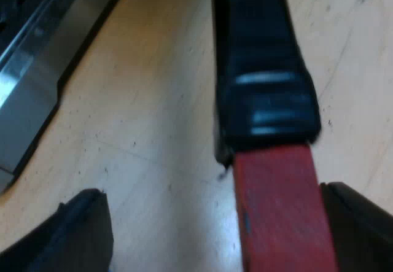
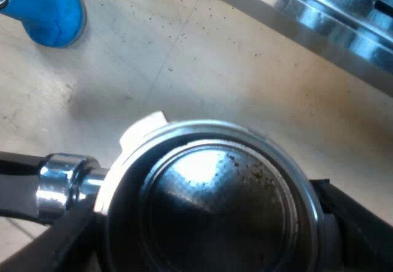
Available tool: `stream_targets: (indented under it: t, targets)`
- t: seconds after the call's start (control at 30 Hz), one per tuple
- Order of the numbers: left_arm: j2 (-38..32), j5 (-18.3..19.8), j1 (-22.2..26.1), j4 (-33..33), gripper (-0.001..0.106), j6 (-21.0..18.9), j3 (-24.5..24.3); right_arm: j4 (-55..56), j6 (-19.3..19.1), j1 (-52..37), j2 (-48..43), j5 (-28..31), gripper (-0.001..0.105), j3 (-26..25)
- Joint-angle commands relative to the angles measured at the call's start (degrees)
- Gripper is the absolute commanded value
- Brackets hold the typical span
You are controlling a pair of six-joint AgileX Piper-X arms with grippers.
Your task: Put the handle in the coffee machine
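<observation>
Left gripper (image 1: 212, 223): jaws wide apart, astride the red end (image 1: 282, 210) of the dark handle (image 1: 264, 69). One finger (image 1: 362, 223) just beside the red end, contact hard to make out. Other finger (image 1: 77, 235) well apart from it, with bare table (image 1: 153, 131) between. No clamping. Right gripper (image 2: 202, 213): jaws closed on the holder (image 2: 209, 192), one finger (image 2: 356, 229) pressed to each side of the round metal basket. Hollow of the basket facing the camera, dark specks inside. Shiny neck (image 2: 61, 183) leading off toward the handle, cut off at the frame edge. Holder loose, over the table, apart from the coffee machine (image 2: 319, 14). Lifted or resting: cannot be told. Blue tamper (image 2: 52, 14) on the table, well apart from the holder, partly cut off. Metal base (image 1: 31, 88) of the machine near the handle's far part, mostly cut off.
</observation>
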Motion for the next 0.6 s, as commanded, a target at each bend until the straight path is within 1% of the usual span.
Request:
stream_targets:
  t: [0.03,0.17,0.3,0.47,0.6]
  targets:
    - [0.80,2.66,0.03,-2.31,0.071,0.31,0.10,-0.99,0.20,-0.45,-1.06,-1.15,0.000,-0.65]
    - [1.89,3.20,0.03,-2.46,0.071,0.53,0.26,-0.96,0.30,-0.45,-1.06,-1.15,0.000,-0.65]
    - [2.96,4.44,-0.09,-2.90,0.071,3.19,0.95,-1.12,0.71,-0.45,-1.06,-1.15,0.000,-0.65]
    - [3.50,4.44,-0.15,-3.17,0.071,3.44,1.77,-1.27,1.06,-0.45,-1.06,-1.15,0.000,-0.65]
    - [3.50,5.14,-0.15,-4.83,0.071,3.47,1.76,-1.27,1.06,-0.45,-1.06,-1.15,0.000,-0.65]
